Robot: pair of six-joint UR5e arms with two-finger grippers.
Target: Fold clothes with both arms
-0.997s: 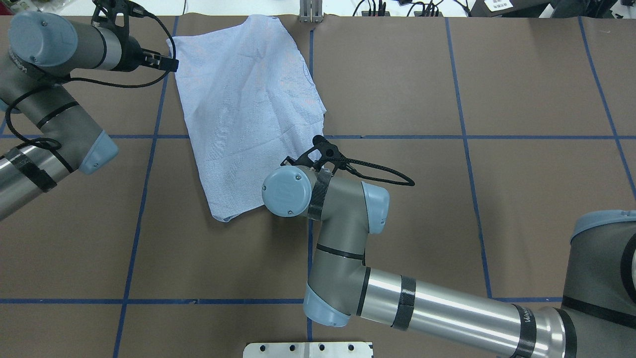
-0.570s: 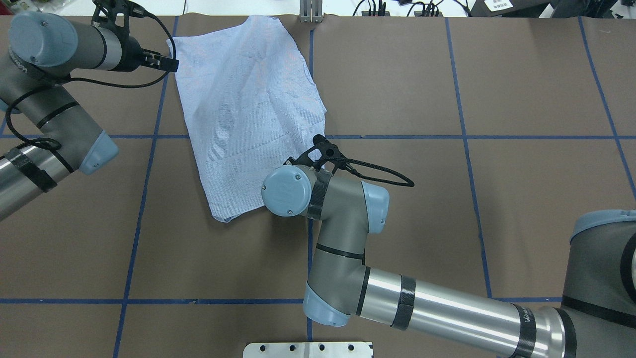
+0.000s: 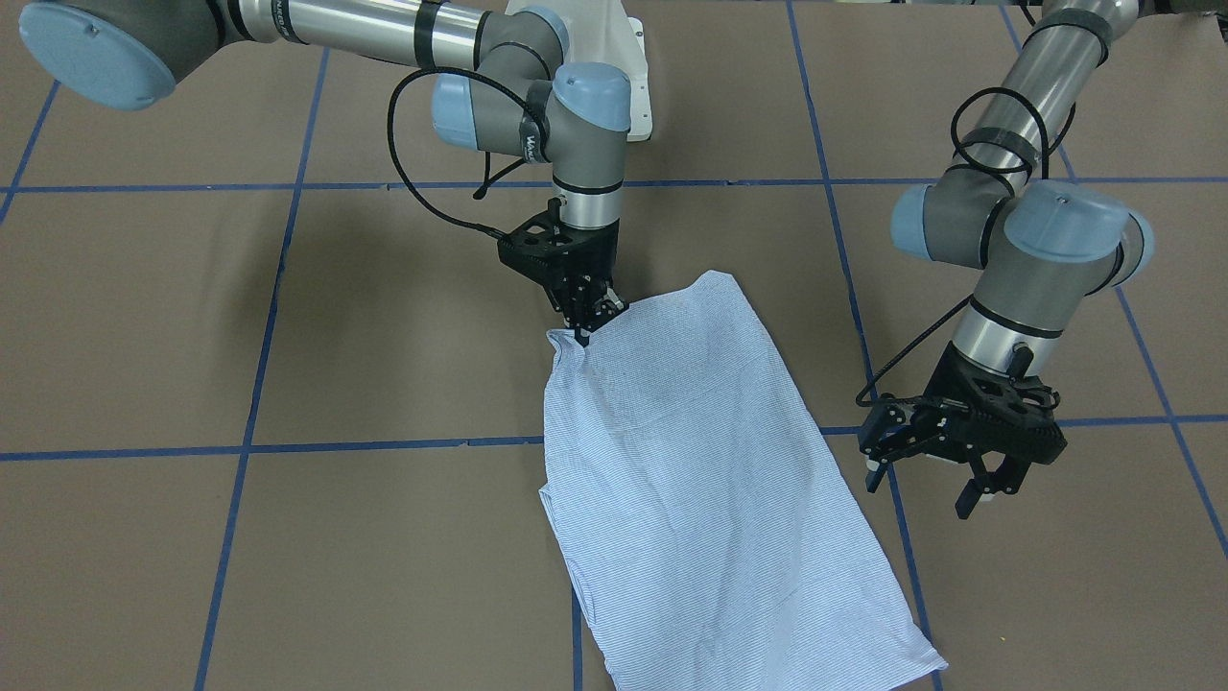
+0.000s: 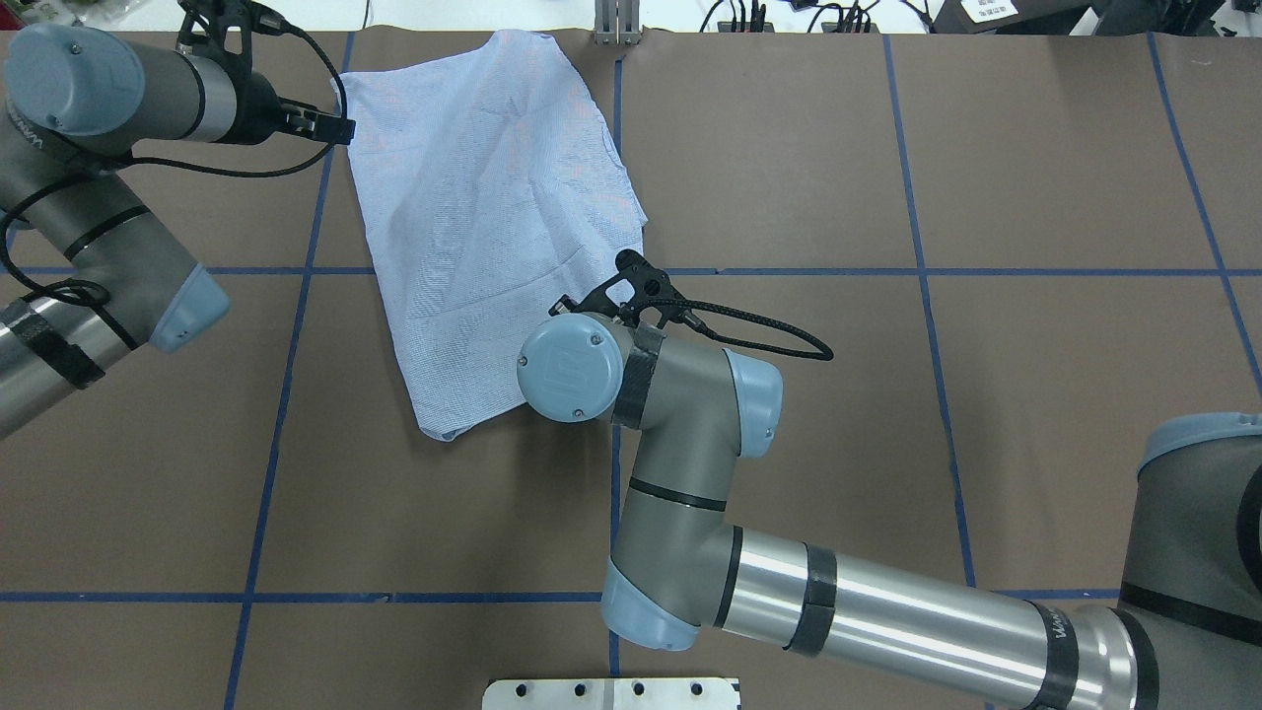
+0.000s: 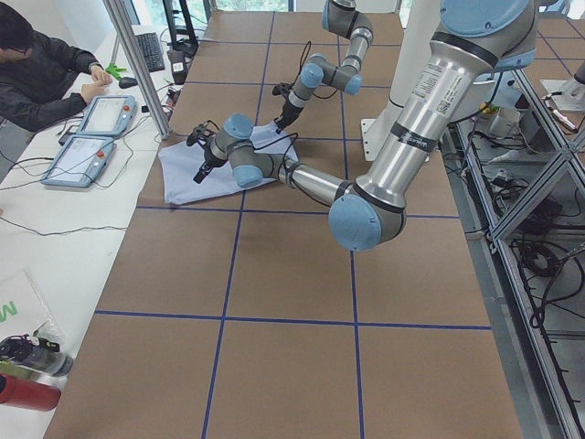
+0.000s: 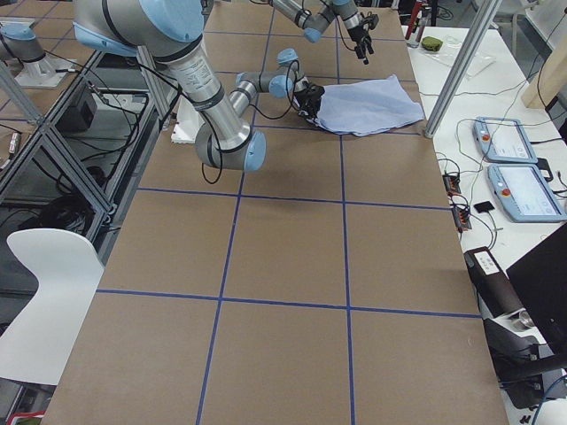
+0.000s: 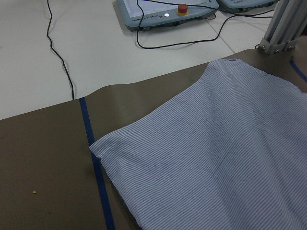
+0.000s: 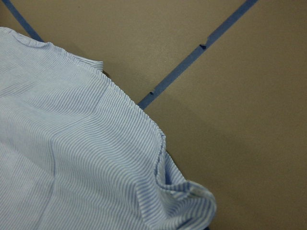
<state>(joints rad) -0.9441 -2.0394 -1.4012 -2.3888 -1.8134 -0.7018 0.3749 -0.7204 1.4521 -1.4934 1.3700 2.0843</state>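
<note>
The light blue striped shirt (image 3: 700,480) lies folded in a rough rectangle on the brown table; it also shows in the overhead view (image 4: 493,197). No buttons, collar or label show. My right gripper (image 3: 583,324) is shut on the shirt's near corner, which bunches up and lifts slightly; the right wrist view shows the puckered fabric (image 8: 187,201). In the overhead view the wrist hides this gripper. My left gripper (image 3: 921,488) is open and empty, held well above the table beside the shirt's far-left corner (image 7: 96,146), apart from it. It also shows in the overhead view (image 4: 333,126).
Blue tape lines (image 4: 296,271) grid the table. A metal post (image 4: 616,25) stands at the far edge by the shirt. Teach pendants (image 7: 168,12) and cables lie on the white bench beyond. An operator (image 5: 37,64) sits there. A white base plate (image 4: 611,693) is at the near edge.
My right wrist has risen and shifted slightly toward the far side with the shirt corner in it. My left arm has barely moved; its gripper stays open.
</note>
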